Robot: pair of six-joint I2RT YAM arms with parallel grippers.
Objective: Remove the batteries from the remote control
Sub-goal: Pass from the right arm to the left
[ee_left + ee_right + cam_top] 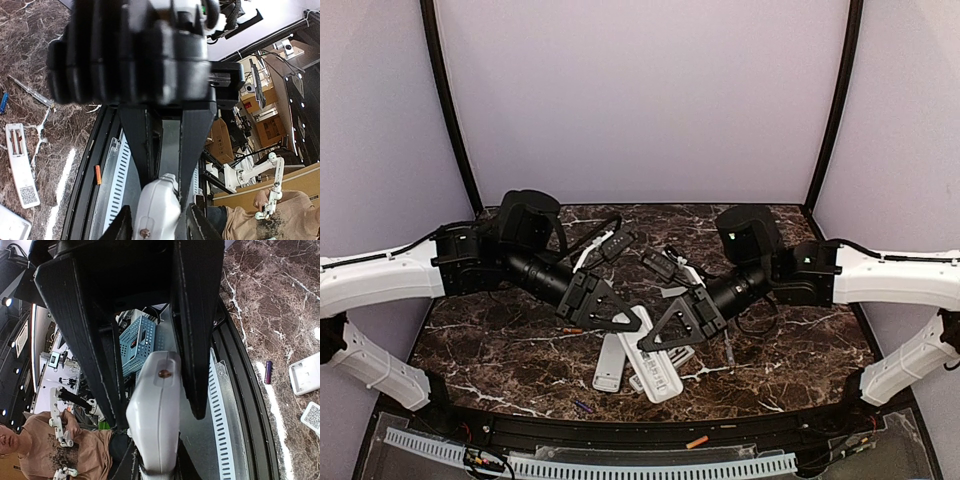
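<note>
A dark marbled table [490,350] stood within lilac walls [640,90]. The right gripper [159,415] clamped the white remote [155,440]; the left gripper [160,225] straddled it half-open, grip uncertain. A purple battery [268,372] lay on the table. Only the wrist views showed a person [40,440] in beige.

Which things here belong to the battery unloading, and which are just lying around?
Job in hand: white remote in the right gripper; orange battery; purple battery.
Lying about: second white remote, back open; loose white cover.
</note>
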